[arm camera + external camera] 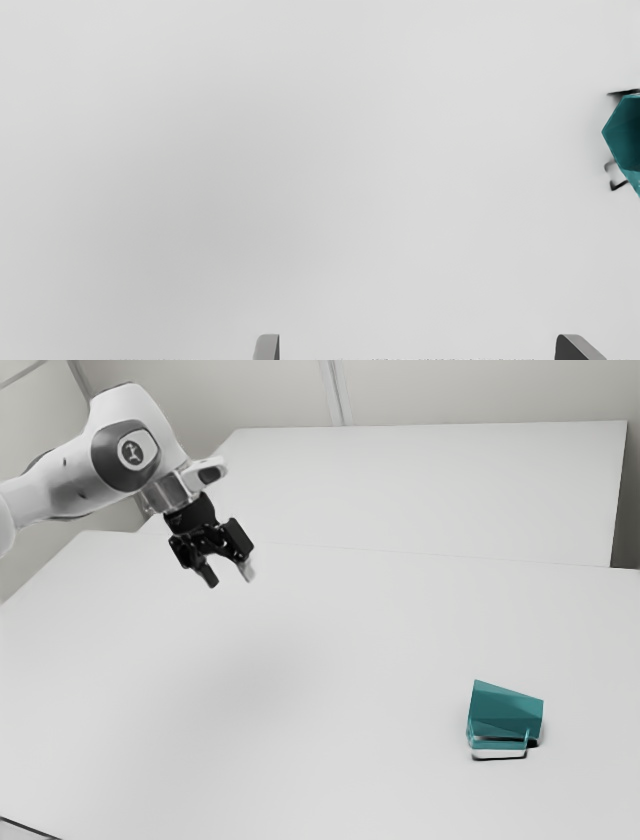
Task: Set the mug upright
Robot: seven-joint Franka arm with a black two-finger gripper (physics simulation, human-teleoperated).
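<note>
High above the table, my gripper (230,576) hangs open at the exterior view's upper left, nothing between its fingers. In the wrist view the two fingertips of the gripper (417,347) stand wide apart. The teal mug (506,712) lies tipped on its side on the table, toward the exterior view's lower right, well away from the gripper. Its handle appears on the side toward the exterior camera, low by the table. Part of the mug (625,132) shows at the wrist view's edge, the rest cut off.
The white table (300,760) stretches under the arm and around the mug. Behind it, in the exterior view, rises a pale flat panel or surface (430,490). A dark line crosses the exterior view's lower left corner.
</note>
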